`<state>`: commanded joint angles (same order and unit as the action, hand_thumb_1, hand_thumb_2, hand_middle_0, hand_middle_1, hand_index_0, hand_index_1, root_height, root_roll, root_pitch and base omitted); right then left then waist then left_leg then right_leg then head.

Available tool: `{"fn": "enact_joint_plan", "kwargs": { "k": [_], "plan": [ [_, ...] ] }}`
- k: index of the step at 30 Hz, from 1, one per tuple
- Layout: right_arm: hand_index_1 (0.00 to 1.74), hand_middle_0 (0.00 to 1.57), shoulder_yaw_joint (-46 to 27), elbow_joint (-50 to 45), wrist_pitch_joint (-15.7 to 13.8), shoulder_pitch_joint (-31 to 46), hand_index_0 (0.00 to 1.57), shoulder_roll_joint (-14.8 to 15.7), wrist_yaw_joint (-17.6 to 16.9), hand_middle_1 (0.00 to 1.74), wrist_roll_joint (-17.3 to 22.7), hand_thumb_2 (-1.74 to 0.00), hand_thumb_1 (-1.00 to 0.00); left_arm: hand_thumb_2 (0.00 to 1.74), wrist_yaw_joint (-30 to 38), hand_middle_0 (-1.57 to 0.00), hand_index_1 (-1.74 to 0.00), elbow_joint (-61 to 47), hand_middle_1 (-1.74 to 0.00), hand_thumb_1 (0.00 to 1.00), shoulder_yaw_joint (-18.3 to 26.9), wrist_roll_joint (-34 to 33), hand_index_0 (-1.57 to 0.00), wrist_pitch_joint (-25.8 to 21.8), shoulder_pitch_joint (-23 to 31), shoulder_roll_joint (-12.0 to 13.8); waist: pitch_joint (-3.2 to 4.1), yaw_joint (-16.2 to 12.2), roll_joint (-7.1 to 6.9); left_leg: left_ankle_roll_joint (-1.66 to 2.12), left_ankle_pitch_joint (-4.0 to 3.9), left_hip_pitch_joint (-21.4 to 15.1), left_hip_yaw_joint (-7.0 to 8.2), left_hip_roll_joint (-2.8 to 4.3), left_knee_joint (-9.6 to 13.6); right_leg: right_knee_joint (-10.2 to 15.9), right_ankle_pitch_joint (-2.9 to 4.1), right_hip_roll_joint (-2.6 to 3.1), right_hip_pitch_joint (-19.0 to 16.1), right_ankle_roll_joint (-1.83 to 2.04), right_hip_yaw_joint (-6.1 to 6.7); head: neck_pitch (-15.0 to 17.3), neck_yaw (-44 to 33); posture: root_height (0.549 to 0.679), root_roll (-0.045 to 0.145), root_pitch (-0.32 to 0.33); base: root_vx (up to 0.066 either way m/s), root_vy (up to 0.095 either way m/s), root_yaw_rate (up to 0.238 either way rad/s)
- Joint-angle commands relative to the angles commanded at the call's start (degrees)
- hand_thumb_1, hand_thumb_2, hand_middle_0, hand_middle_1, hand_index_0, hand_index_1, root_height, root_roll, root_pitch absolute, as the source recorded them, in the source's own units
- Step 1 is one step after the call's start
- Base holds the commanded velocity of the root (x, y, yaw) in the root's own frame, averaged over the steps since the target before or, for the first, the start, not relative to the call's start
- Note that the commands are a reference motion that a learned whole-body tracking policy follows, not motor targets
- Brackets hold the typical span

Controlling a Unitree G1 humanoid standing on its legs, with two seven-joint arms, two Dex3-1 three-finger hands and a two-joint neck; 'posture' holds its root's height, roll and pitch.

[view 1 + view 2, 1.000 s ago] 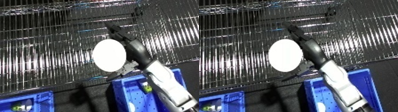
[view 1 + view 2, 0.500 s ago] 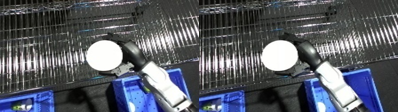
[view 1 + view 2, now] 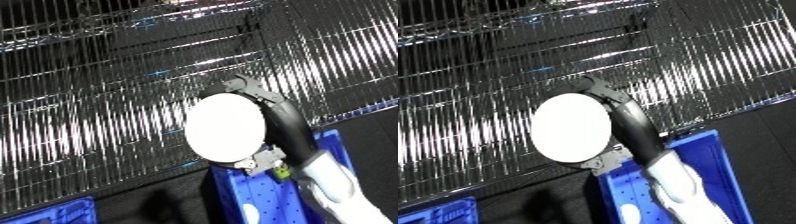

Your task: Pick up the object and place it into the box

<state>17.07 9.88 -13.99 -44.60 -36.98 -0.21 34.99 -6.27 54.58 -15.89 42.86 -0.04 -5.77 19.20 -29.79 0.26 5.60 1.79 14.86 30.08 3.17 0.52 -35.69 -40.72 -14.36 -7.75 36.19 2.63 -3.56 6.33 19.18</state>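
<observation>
While the white round-faced object faces my camera flat on, I have the right hand clamped on it, black fingers curling over its top right edge and more of the hand showing at its lower right edge. What kind of object it is, I cannot tell. It hangs in the air in front of the wire shelving, touching no surface, just above the far left corner of the blue bin. Holding it this way leaves its round face free, so I judge it can be tilted and lowered into the bin with little turning of the wrist. The white and silver forearm rises from the lower right, across the bin's opening. A second blue bin shows at the lower left corner. My left hand is in neither view. Behind the chrome wires everything is dark, with bright glints along the rods.
</observation>
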Motion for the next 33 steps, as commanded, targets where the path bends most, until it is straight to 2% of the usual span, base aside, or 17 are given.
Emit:
{"fn": "enact_joint_plan", "kwargs": {
  "k": [3,7,12,15,18,22,26,29,33],
  "plan": [
    [1.22,1.1,-4.15,-4.19,-1.76,7.73,1.1,0.82,-2.6,1.22,-1.33,-1.22,-0.7,0.0,0.16,0.0,0.0,1.1,0.0,0.0,1.86,0.15,0.0,-0.51,0.45,-0.39,0.0,-1.68,-0.79,0.45,-0.98,-2.17,0.44,0.54,2.7,2.46,0.68,0.44,-1.69,0.47,0.29,0.6,-2.68,0.641,0.08,0.144,0.007,-0.01,-0.171],
    [1.22,1.1,-8.34,-7.24,-4.7,17.46,1.1,2.58,-4.48,1.22,-1.84,-1.22,-0.7,0.0,-0.07,0.0,0.0,2.88,0.0,0.0,4.16,0.15,0.0,-1.32,1.33,-0.69,0.0,-3.63,-1.67,0.82,-1.9,-4.9,0.76,0.99,5.56,5.36,1.58,0.8,-3.94,0.96,0.58,2.15,-4.93,0.646,0.078,0.136,0.011,-0.028,-0.149],
    [1.22,1.1,-11.61,-5.31,-8.56,26.57,1.1,5.25,-3.87,1.22,3.58,-1.22,-0.7,0.0,-1.41,0.0,0.0,5.39,0.0,0.0,6.17,0.17,0.0,-3.03,1.93,-0.91,0.0,-5.49,-2.47,1.44,-3.35,-8.72,1.17,1.77,10.0,9.79,2.93,0.94,-7.15,1.79,0.98,3.93,-5.44,0.653,0.075,0.127,0.016,-0.025,-0.139],
    [1.22,1.1,-13.3,-0.7,-10.51,30.3,1.1,5.98,-3.15,1.22,6.67,-1.22,-0.7,0.0,-1.66,0.0,0.0,6.08,0.0,0.0,6.56,0.43,0.0,-3.77,1.97,-1.15,0.0,-6.24,-2.68,1.63,-3.63,-10.28,1.58,2.03,11.42,11.69,3.48,1.04,-8.66,2.06,1.01,7.75,-3.77,0.656,0.074,0.122,-0.015,-0.016,-0.113],
    [1.22,1.1,-14.67,5.9,-12.19,33.2,1.1,6.2,-2.27,1.22,9.92,-1.22,-0.7,0.0,-1.76,0.0,0.0,6.59,0.0,0.0,6.44,0.81,0.0,-4.18,2.05,-1.28,0.0,-6.79,-2.78,1.58,-3.29,-11.26,1.84,2.02,11.42,12.51,3.68,1.2,-9.87,1.99,1.07,11.11,-0.87,0.658,0.074,0.114,-0.016,-0.009,-0.1],
    [1.22,1.1,-15.71,15.07,-12.33,35.37,1.1,6.27,0.03,1.22,15.02,-1.22,-0.7,0.0,-2.09,0.0,0.0,7.34,0.0,0.0,5.54,1.3,0.0,-4.36,1.98,-1.39,0.0,-7.09,-2.59,1.34,-2.6,-12.07,1.74,1.75,10.65,12.64,3.67,1.17,-10.99,1.6,1.22,14.72,4.59,0.659,0.077,0.102,0.007,0.012,-0.064],
    [0.87,0.79,-16.24,24.57,-11.05,34.88,0.79,6.04,3.98,0.87,19.07,-0.87,-0.5,0.0,-2.52,0.0,0.0,7.81,0.0,0.0,4.0,1.51,0.0,-4.57,1.96,-1.73,0.0,-6.73,-1.74,1.25,-2.37,-12.62,1.57,1.41,10.26,12.61,3.67,0.7,-11.66,1.36,1.25,16.19,8.72,0.66,0.082,0.092,0.021,0.029,-0.008],
    [0.61,0.55,-16.62,31.05,-9.96,33.42,0.55,5.46,5.95,0.61,19.89,-0.61,-0.35,0.0,-3.18,0.0,0.0,8.54,0.0,0.0,3.28,1.44,0.0,-4.58,1.8,-1.87,0.0,-6.24,-0.88,1.27,-2.37,-12.8,1.6,1.14,10.04,12.52,3.67,0.26,-11.82,1.29,1.17,17.02,11.03,0.66,0.086,0.087,0.003,0.032,0.033],
    [0.26,0.24,-17.39,38.61,-8.79,30.89,0.24,4.5,6.68,0.26,19.77,-0.26,-0.15,0.0,-4.11,0.0,0.0,9.67,0.0,0.0,2.79,1.09,0.0,-4.46,1.54,-2.06,0.0,-5.52,0.2,1.3,-2.48,-12.97,1.41,0.69,9.91,12.49,3.63,-0.11,-12.09,1.19,1.05,17.77,13.42,0.661,0.091,0.08,0.003,0.025,0.04]
  ]
}}
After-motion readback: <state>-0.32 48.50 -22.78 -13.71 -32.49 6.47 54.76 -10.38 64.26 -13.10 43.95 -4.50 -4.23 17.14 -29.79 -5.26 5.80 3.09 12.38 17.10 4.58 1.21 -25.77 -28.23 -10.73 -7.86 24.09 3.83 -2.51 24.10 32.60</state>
